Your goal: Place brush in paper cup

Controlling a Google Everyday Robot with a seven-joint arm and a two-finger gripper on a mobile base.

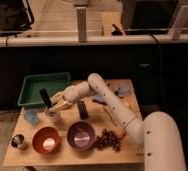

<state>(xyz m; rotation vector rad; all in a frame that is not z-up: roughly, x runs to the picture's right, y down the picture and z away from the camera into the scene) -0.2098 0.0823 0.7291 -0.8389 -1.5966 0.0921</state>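
My gripper (pixel 56 104) is over the left part of the wooden table, shut on the brush (pixel 45 96). The brush is slim and black and stands tilted, its top leaning left. Its lower end is at the mouth of the paper cup (pixel 52 116), a short cream-white cup right below the gripper. I cannot tell whether the tip is inside the cup. The arm reaches in from the right.
A thicker black oblong thing (pixel 82 110) stands just right of the gripper. A pale blue cup (pixel 31 116) is left of the paper cup and a metal cup (pixel 19 141) is at the front left. An orange bowl (pixel 47 140), purple bowl (pixel 81 135), grapes (pixel 108 140) and green tray (pixel 28 91) surround them.
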